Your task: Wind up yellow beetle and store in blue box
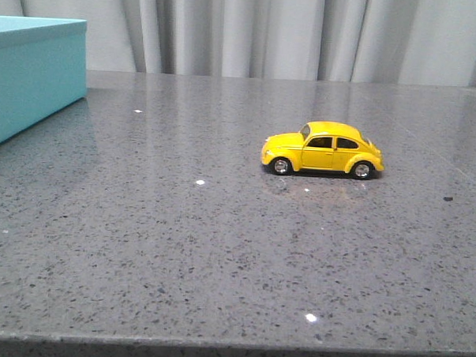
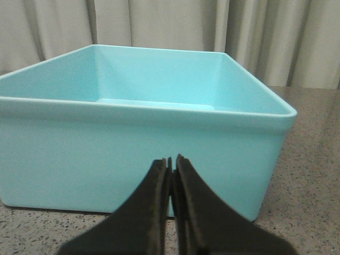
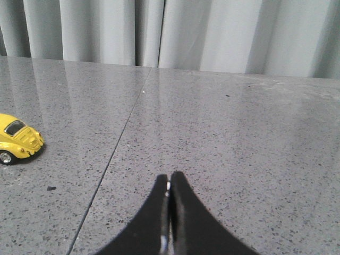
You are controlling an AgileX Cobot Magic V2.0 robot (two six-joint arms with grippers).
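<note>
Both end effectors closed; grey speckled table [image 1: 219, 249], pale curtain [image 1: 252, 33] behind.

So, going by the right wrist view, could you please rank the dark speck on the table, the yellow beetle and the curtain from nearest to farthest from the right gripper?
1. The dark speck, on the table between the right gripper and the car.
2. The yellow beetle, just beyond the speck, at the view's edge.
3. The curtain, behind the table's far edge.

One yellow beetle [image 1: 323, 149]; one blue box [image 1: 29, 78] (open-topped).
</note>
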